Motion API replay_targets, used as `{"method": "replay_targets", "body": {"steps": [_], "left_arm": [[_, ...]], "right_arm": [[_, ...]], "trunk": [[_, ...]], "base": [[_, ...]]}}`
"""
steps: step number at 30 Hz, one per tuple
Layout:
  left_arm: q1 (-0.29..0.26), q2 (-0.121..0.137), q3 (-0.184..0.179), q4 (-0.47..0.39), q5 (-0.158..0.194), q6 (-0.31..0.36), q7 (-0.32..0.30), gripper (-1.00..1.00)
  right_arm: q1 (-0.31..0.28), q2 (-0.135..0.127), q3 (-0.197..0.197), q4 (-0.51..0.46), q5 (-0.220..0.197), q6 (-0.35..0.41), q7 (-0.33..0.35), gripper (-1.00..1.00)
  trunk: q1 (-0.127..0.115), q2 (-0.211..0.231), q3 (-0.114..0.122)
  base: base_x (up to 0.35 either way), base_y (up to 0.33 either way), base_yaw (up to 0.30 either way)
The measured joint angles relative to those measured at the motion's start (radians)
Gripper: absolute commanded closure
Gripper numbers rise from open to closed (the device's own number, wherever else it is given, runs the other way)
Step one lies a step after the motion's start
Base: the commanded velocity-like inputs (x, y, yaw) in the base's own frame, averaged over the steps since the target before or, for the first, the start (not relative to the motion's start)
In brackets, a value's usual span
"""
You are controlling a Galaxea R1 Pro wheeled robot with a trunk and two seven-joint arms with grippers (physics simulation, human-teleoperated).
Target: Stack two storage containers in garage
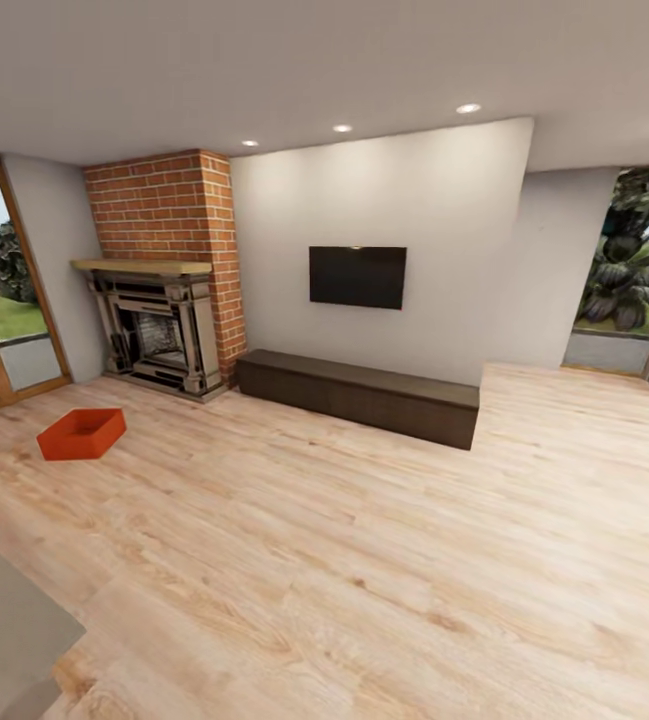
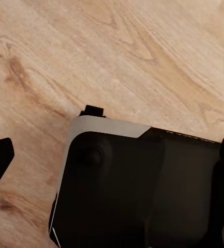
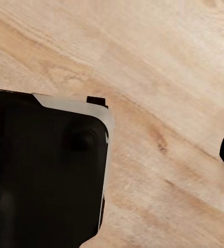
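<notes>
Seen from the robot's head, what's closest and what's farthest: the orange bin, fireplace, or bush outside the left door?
1. Orange bin, on the wood floor, left.
2. Fireplace, back-left corner.
3. Bush, outdoors beyond the glass door.

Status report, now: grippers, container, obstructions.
Left gripper and right gripper: fingertips spread at frame edges, holding nothing. One storage container on wood floor near fireplace. Path to it looks open.

A black TV (image 1: 357,277) hangs mid-frame above a long dark bench (image 1: 359,396) (brick fireplace (image 1: 164,290) to its left).
</notes>
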Motion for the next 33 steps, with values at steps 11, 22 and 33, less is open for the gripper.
{"method": "replay_targets", "body": {"steps": [11,22,33], "left_arm": [[0.000,-0.001,0.000,0.000,0.000,0.000,0.000,-1.00],[0.000,0.000,0.000,0.000,0.000,0.000,0.000,-1.00],[0.000,-0.001,0.000,0.000,0.000,0.000,0.000,-1.00]], "right_arm": [[0.000,-0.001,-0.002,0.000,0.001,-0.001,-0.006,-1.00],[0.000,-0.001,-0.002,0.000,0.001,-0.002,-0.007,-1.00],[0.000,0.003,0.000,0.000,0.003,-0.002,-0.007,-1.00]], "trunk": [[0.000,0.000,0.000],[0.000,0.000,0.000],[0.000,0.000,0.000]], "base": [[0.329,0.000,0.000],[0.329,0.000,0.000],[0.329,0.000,0.000]]}}
